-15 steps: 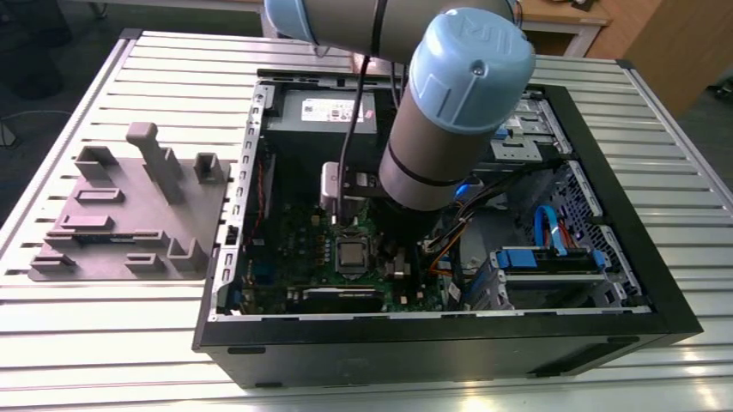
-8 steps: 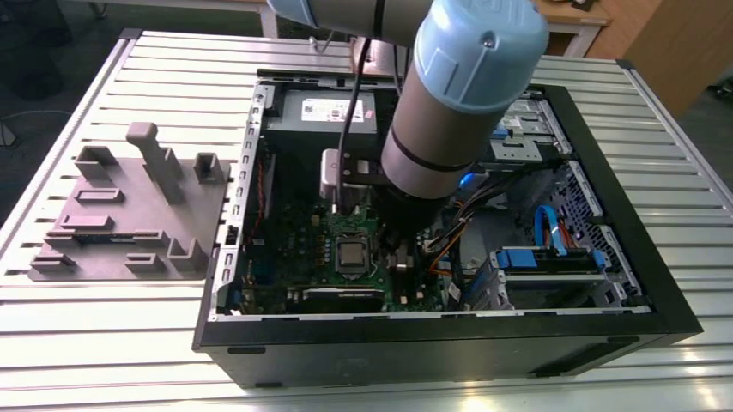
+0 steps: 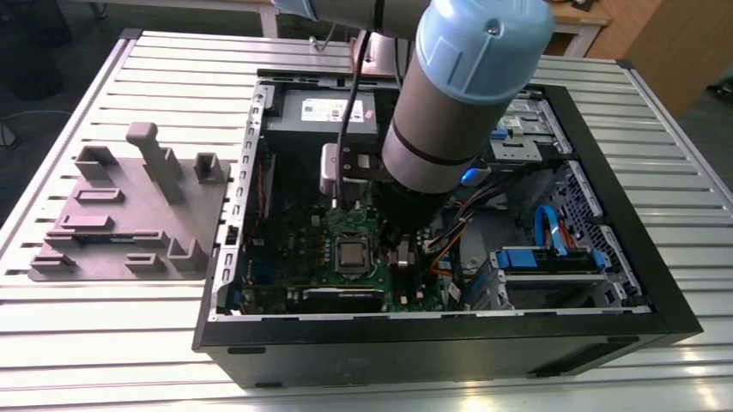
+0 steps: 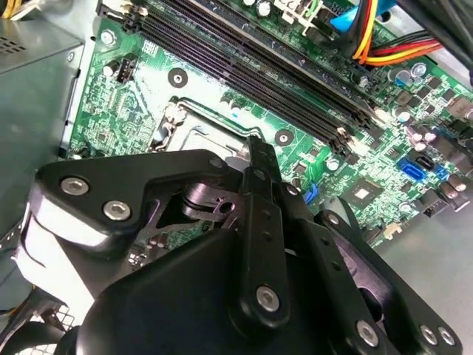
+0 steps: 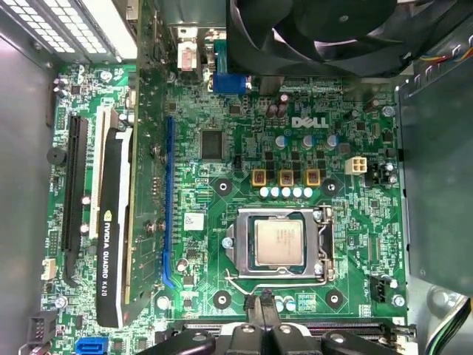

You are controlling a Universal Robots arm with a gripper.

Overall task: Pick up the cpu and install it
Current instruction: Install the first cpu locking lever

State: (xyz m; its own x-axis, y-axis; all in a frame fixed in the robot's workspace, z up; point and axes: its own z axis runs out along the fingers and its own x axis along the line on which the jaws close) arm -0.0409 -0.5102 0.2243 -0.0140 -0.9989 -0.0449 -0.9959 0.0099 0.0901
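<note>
The cpu [image 5: 279, 242], a small square chip with a dull silver top, lies flat in its socket on the green motherboard [image 5: 222, 159], with the socket's metal frame [image 5: 238, 244] around it. In the exterior view the cpu [image 3: 349, 254] sits just off the arm's lower end, on that view's left. My gripper [image 5: 262, 305] hovers above the board beside the socket, on the memory-slot side. Its two thin fingers are pressed together and hold nothing. The second wrist view has the gripper [image 4: 255, 148] tip over the socket frame [image 4: 194, 135].
The open computer case [image 3: 641, 283] stands on a slatted metal table. Inside are a graphics card [image 5: 111, 222], a black fan [image 5: 325, 29], black memory slots [image 4: 259, 66], a grey power supply [image 3: 332, 112], blue drive bays [image 3: 550, 257] and cables [image 4: 384, 44]. A grey fixture plate [image 3: 126, 215] lies beside the case.
</note>
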